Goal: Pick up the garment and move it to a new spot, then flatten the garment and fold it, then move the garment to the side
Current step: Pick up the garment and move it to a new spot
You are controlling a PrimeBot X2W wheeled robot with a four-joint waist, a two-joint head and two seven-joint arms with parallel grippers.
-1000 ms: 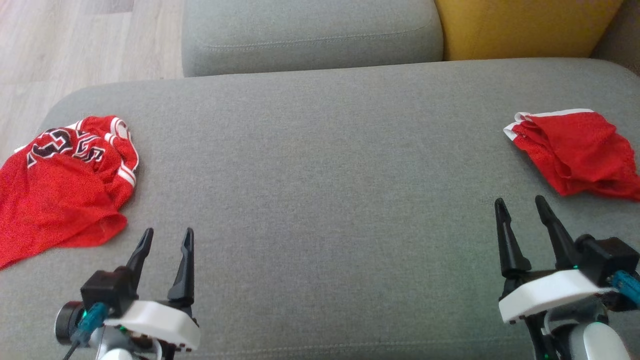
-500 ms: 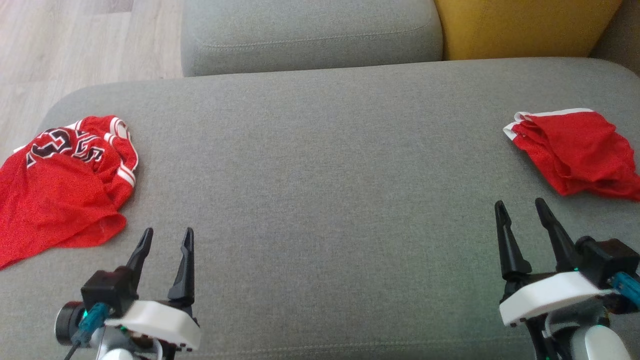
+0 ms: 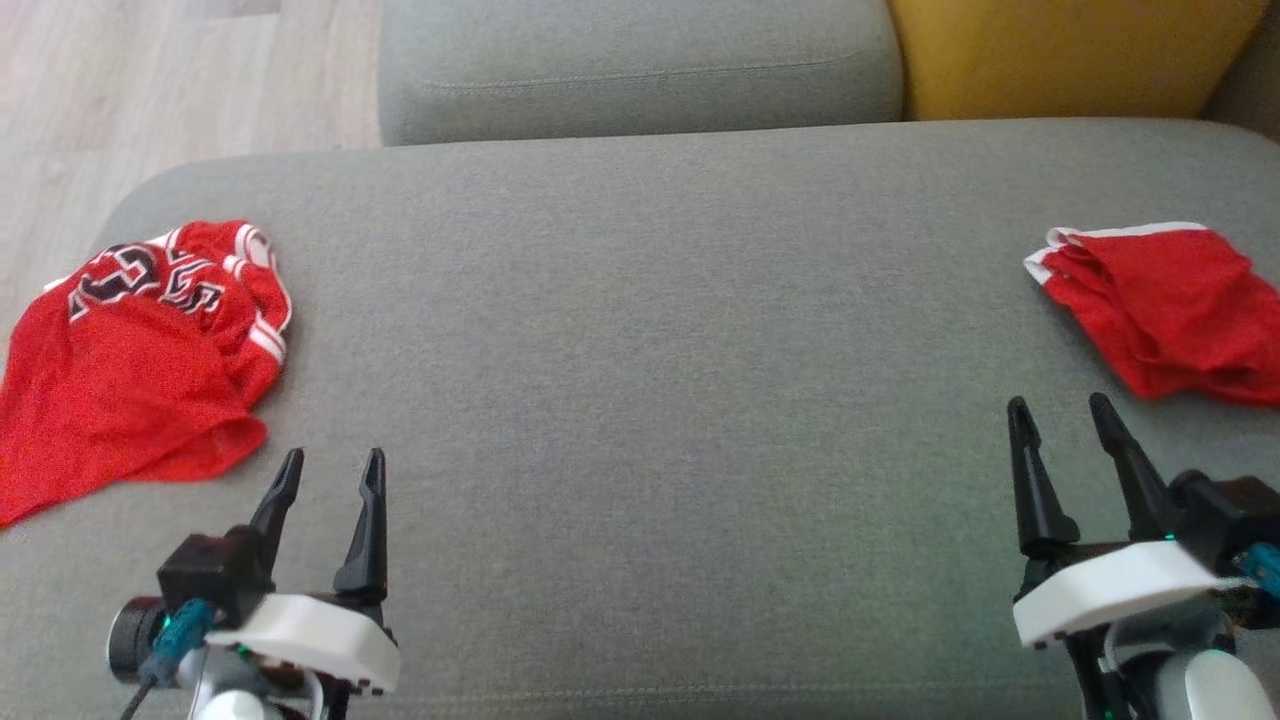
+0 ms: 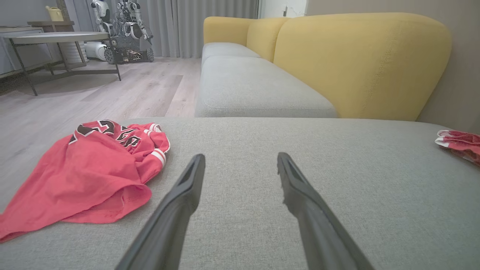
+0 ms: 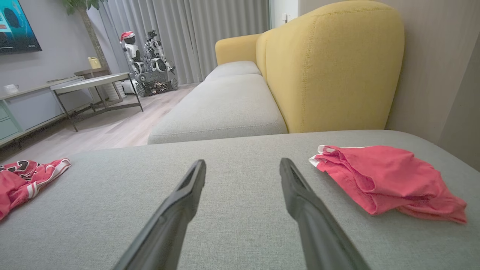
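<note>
A crumpled red jersey with black-and-white lettering and striped trim lies at the left end of the grey cushion. A second red garment with a white edge lies bunched at the right end. My left gripper is open and empty, low over the cushion just right of the jersey. My right gripper is also open and empty, just short of the red garment and a little to its left. Neither gripper touches any cloth.
A second grey seat cushion and a yellow backrest lie beyond the far edge. Wood floor runs past the cushion's left end. A low table and another robot stand far off.
The whole head picture has shifted slightly, so the camera moved. Both grippers stay open and the two garments lie as before.
</note>
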